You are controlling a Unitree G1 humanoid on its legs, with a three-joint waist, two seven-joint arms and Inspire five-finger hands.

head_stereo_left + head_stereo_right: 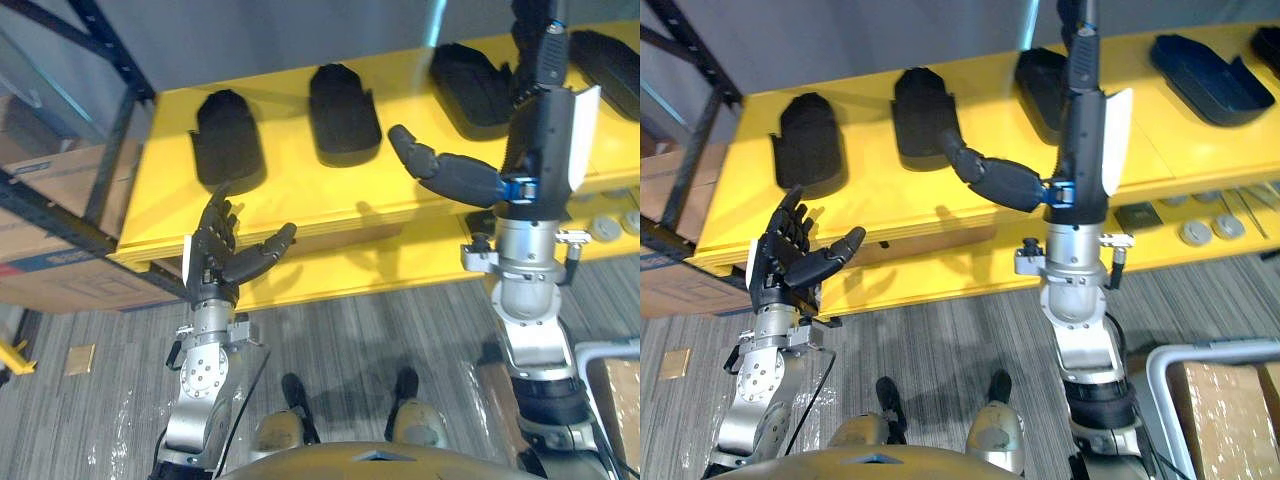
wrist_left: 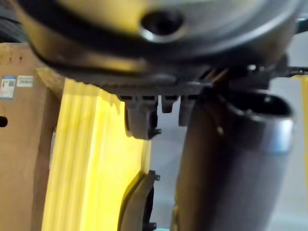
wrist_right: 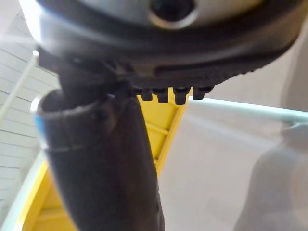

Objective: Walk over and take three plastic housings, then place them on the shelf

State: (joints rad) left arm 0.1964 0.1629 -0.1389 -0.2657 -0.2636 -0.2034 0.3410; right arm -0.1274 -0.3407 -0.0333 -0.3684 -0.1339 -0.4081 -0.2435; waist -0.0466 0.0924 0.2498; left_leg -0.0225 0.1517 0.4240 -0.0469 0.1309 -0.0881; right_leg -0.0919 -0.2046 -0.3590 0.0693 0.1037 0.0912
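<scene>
Three black plastic housings lie in a row on the yellow shelf (image 1: 300, 205): one at the left (image 1: 228, 140), one in the middle (image 1: 343, 110) and one at the right (image 1: 470, 85). A fourth housing (image 1: 1210, 70) lies further right. My left hand (image 1: 215, 250) is open and empty, held upright just before the shelf's front edge, below the left housing. My right hand (image 1: 535, 120) is raised over the shelf's right part, open, with its thumb (image 1: 440, 170) standing out to the left. It holds nothing.
A dark rack upright (image 1: 110, 150) stands at the shelf's left end, with cardboard boxes (image 1: 40, 240) beneath. A lower yellow shelf carries small round parts (image 1: 605, 225) at the right. A cardboard box in a metal frame (image 1: 1220, 400) stands at the lower right on the grey floor.
</scene>
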